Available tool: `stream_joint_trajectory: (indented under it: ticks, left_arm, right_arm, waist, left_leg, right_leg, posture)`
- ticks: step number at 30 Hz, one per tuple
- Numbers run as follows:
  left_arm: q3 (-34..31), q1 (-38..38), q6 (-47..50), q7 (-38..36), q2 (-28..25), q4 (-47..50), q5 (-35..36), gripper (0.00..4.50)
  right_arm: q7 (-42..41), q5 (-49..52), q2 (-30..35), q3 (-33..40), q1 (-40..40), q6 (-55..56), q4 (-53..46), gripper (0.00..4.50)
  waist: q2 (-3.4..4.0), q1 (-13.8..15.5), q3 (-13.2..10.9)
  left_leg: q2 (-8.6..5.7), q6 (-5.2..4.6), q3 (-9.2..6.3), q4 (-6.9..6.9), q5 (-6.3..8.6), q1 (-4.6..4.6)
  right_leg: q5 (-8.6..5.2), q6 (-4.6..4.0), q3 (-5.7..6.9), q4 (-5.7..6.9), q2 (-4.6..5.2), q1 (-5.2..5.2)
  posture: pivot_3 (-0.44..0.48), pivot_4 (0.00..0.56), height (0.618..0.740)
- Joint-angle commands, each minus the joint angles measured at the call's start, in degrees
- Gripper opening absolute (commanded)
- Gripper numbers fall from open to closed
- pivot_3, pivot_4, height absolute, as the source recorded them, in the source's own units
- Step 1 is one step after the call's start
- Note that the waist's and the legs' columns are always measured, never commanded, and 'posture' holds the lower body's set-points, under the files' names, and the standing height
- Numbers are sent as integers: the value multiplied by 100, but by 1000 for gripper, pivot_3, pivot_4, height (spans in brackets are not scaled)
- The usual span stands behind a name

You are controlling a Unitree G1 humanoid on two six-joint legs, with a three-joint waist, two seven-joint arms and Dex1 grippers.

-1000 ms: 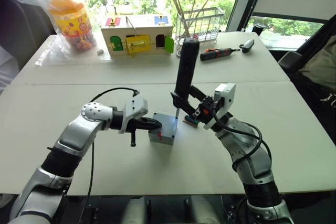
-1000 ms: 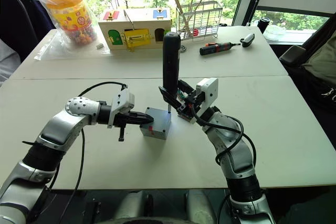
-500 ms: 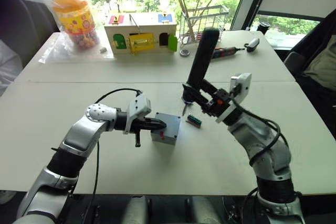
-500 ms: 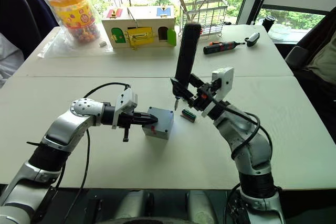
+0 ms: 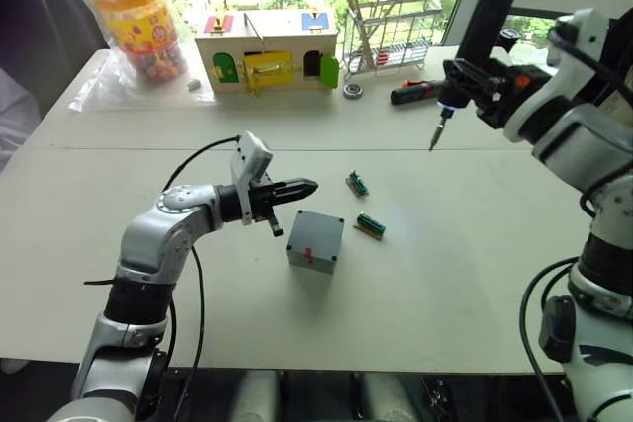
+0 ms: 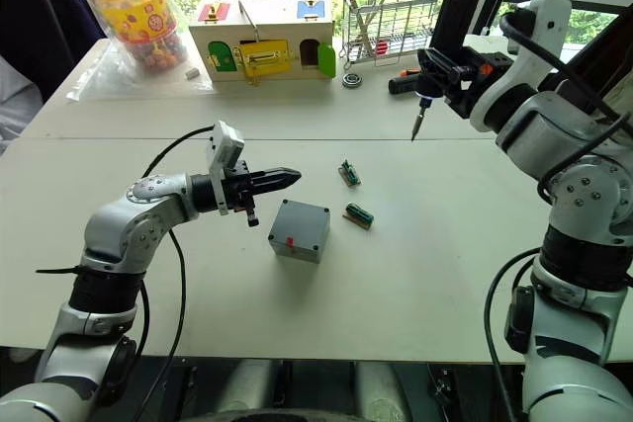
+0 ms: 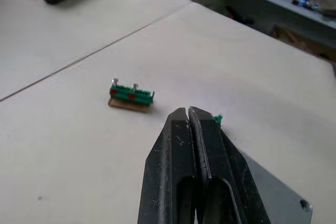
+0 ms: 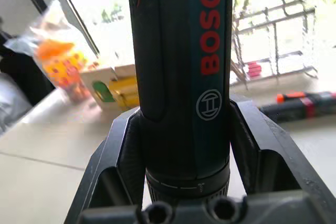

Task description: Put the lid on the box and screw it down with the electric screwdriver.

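Observation:
The grey box stands on the near table, its red mark facing me. The lid lies flat on top of it, and one screw shows in a lid corner. My left gripper hovers just up and left of the box, shut and empty, not touching it. My right gripper is raised high at the right, over the table seam, shut on the electric screwdriver. The screwdriver's bit points down, far from the box. Both fingers clamp its dark barrel.
Two green terminal blocks lie right of the box. On the far table stand a wooden toy house, a wire rack, a small black-and-red screwdriver and a bagged candy jar.
My right arm has lifted the electric screwdriver off the box, up and away to the right. My left gripper has drawn back from the box's side. The camera has shifted.

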State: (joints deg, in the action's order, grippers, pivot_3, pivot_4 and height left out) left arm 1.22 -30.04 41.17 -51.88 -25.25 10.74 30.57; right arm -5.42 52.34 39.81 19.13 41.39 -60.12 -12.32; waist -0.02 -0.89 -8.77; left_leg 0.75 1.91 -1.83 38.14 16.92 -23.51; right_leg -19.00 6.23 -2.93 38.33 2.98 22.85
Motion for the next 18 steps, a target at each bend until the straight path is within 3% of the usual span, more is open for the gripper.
stream_joint_trajectory:
  ticks: [1,5,9,18]
  left_arm:
    - [120,-183,320,-613,-352,415,487,0]
    - [460,-367,236,-936,-713,497,335,0]
    - [835,-512,65,-1124,-943,589,152,0]
    - [994,-269,-359,-1274,-1096,556,-97,0]
  right_arm:
    - [-113,339,549,196,182,-1559,639,1810]
    - [-618,265,1116,16,95,-2572,1459,1810]
    - [-1123,-254,1543,-469,-192,-2594,2079,1810]
    - [-1675,-1042,1553,-987,-35,-2608,2926,1810]
  waist:
    - [0,-20,0]
    - [14,-4,-11]
    - [19,13,-14]
    - [23,-15,-17]
  left_leg:
    - [0,0,7,-4,0,0]
    - [2,-16,6,-4,8,5]
    - [-4,-18,4,-2,9,8]
    - [-1,-21,6,-2,11,9]
  right_leg:
    - [0,0,-3,-1,1,2]
    - [0,-1,-3,-6,0,1]
    - [1,0,-4,-5,-6,-4]
    - [1,0,-9,-4,-21,2]
  posture:
    - [0,150,736]
    - [0,150,736]
    - [0,150,736]
    - [0,150,736]
